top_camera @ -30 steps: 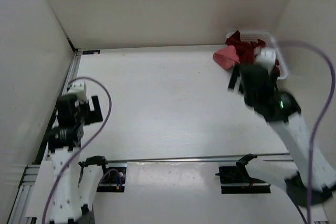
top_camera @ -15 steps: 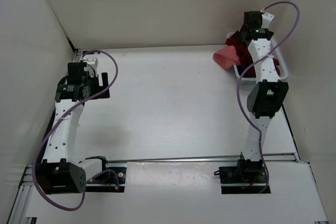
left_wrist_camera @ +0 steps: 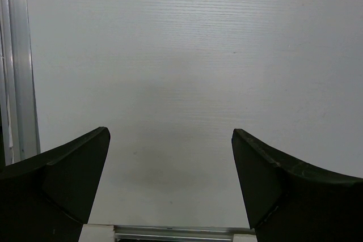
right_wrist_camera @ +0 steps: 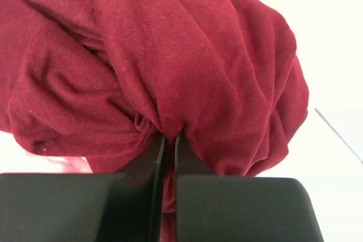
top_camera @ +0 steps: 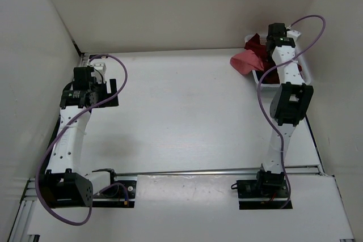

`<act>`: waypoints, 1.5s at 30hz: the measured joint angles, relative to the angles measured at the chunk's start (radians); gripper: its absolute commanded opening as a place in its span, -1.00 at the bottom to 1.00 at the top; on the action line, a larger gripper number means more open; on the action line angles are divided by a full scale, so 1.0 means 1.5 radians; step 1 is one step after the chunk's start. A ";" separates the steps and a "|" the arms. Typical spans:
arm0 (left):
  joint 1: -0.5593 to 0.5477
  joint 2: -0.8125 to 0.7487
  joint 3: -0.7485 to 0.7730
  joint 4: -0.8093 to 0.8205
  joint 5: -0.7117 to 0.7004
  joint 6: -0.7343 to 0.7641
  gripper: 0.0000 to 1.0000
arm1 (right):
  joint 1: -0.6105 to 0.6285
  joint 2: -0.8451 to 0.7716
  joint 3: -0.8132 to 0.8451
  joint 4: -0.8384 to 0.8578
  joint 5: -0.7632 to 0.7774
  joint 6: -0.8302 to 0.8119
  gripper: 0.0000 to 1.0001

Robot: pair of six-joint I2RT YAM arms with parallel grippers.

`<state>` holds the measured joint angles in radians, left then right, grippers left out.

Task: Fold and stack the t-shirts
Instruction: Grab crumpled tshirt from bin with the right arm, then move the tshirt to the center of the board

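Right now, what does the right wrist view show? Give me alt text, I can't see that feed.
The right tool is shut on a pinched fold of the dark red shirt, whose crumpled cloth fills most of the view. Its black fingers come up from the bottom edge.

White counter (top_camera: 187,111) in front of you, plain, lightly scuffed. Pale wall panels (top_camera: 181,9) close it in at the back and on both sides. White basket (top_camera: 308,71) in your far right corner, against the right wall. One metal rail (top_camera: 198,171) crosses the near edge. A second rail (left_wrist_camera: 17,60) lines the left edge.
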<state>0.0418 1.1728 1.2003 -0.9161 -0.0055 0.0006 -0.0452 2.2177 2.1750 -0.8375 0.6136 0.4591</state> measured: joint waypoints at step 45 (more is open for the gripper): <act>-0.038 -0.089 -0.038 -0.037 -0.040 0.000 1.00 | 0.514 -0.478 -0.609 0.245 -0.435 -0.019 0.77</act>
<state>-0.0154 1.0389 1.1435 -0.9718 -0.0650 0.0006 0.7258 1.5005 1.2613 -0.4698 -0.0391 0.4305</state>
